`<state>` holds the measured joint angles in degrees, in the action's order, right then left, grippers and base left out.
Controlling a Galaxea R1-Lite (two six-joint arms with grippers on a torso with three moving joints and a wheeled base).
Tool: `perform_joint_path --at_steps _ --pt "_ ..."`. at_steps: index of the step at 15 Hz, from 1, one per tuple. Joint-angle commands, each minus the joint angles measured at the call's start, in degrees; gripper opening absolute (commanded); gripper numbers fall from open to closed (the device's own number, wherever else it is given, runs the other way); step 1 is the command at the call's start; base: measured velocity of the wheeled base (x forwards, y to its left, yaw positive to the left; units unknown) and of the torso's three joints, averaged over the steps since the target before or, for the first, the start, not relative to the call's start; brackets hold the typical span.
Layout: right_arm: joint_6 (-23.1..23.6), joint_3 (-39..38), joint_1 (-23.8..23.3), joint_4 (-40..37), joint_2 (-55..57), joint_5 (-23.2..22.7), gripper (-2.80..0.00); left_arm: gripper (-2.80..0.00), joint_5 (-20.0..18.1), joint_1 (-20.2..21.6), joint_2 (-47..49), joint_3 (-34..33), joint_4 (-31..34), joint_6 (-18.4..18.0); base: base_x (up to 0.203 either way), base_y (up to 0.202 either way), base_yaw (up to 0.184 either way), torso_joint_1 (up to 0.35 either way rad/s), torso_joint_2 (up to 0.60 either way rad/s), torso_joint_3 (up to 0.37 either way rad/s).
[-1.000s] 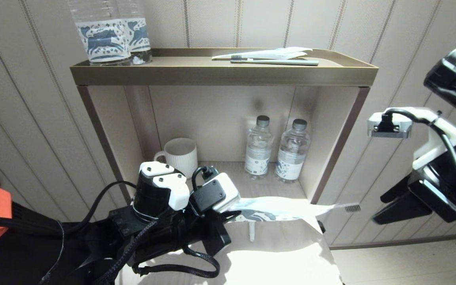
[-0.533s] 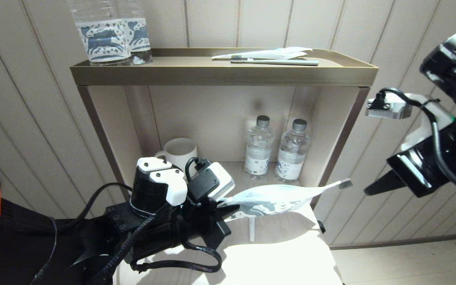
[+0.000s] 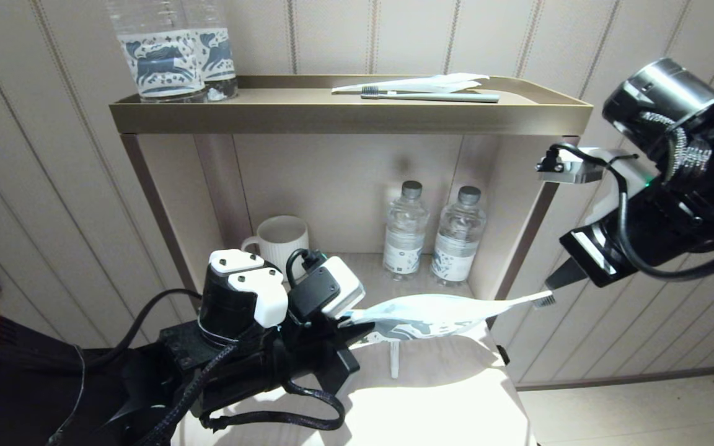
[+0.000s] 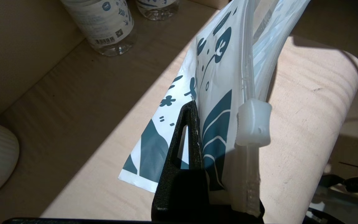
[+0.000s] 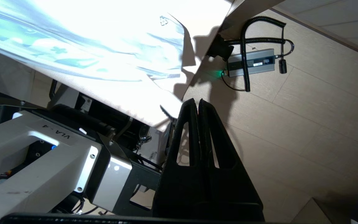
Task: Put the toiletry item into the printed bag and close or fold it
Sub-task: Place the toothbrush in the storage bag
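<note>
From my seat, the left gripper (image 3: 357, 327) sits low at about eight o'clock in the head view, clamped on the near end of the printed bag (image 3: 422, 314) — the wrist view shows its fingers pinching the printed film. The bag runs out level toward three o'clock, clear of the shelf top (image 3: 444, 396), with the white toothbrush (image 3: 521, 301) lying along the same axis, bristle head poking out of the far mouth. The right gripper (image 3: 554, 280) comes in from two o'clock, jaws pressed together and empty, tips just beside the bristles. I judge the right arm is the nearer one — a nudge along the handle toward nine o'clock should seat it.
</note>
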<state>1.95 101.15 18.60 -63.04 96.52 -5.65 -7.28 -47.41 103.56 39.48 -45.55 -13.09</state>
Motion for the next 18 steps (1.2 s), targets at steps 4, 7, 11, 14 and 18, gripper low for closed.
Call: perform_joint_path --at_steps 4,7,11,14,18 --pt "0.1 -0.9 -0.1 -0.4 0.7 0.1 -2.8 -2.8 -0.1 0.0 0.1 0.2 -0.6 -0.2 0.0 0.0 0.0 0.0 0.0 0.0" --pt "0.1 -1.1 0.1 -0.4 0.6 0.1 -2.8 -2.8 -0.2 0.0 0.5 0.2 -0.7 -0.1 0.0 0.0 0.0 0.0 0.0 0.0" --pt "0.2 -3.4 -0.4 -0.4 -0.9 0.3 -2.8 -2.8 -0.2 0.6 0.5 0.4 -0.7 -0.2 0.0 0.0 0.0 0.0 0.0 0.0" --pt "0.2 -4.1 -0.1 -0.3 -1.1 0.5 -2.8 -2.8 -0.2 0.6 0.5 0.6 -0.7 -0.3 0.0 0.0 0.0 0.0 0.0 0.0" --pt "0.4 -3.1 1.3 0.1 1.2 1.1 -2.8 -2.8 -0.3 0.6 0.7 0.6 -0.6 -0.3 0.0 0.0 0.0 0.0 0.0 0.0"
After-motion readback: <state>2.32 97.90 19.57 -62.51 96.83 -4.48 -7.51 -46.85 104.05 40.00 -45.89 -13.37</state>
